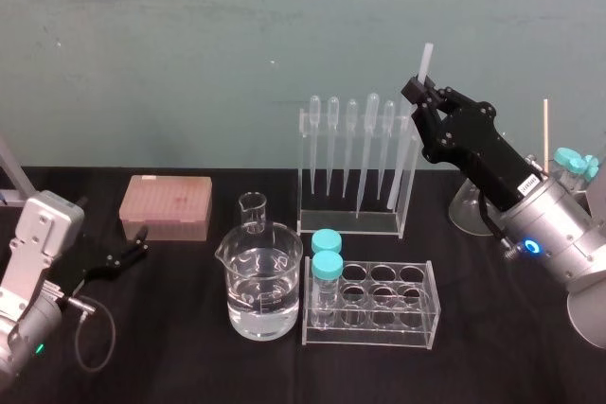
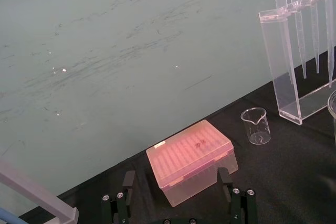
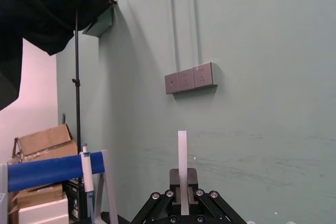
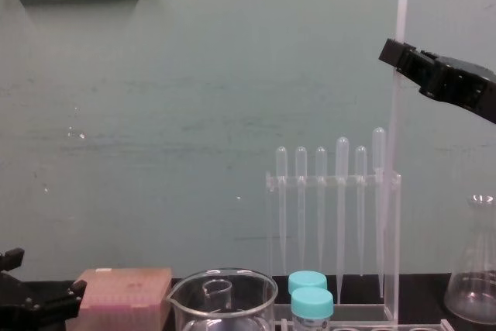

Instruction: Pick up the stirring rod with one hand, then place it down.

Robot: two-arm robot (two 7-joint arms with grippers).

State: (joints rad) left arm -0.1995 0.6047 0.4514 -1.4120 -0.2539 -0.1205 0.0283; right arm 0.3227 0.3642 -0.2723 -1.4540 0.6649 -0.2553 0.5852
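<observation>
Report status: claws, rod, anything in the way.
Right claw shut on stirring rod, near upright beside pipette rack. Left claw open, parked low left. Rack crowds rod.

Soft, even light fills the room, so the green wall (image 1: pixel 189 44) looks flat and pale while the black table (image 1: pixel 180 281) soaks up the light and stays dark. Small bright glints sit on the beaker (image 1: pixel 265 281) and the pipette rack (image 1: pixel 352 219), and the dark cloth hides any shadows beneath them.
</observation>
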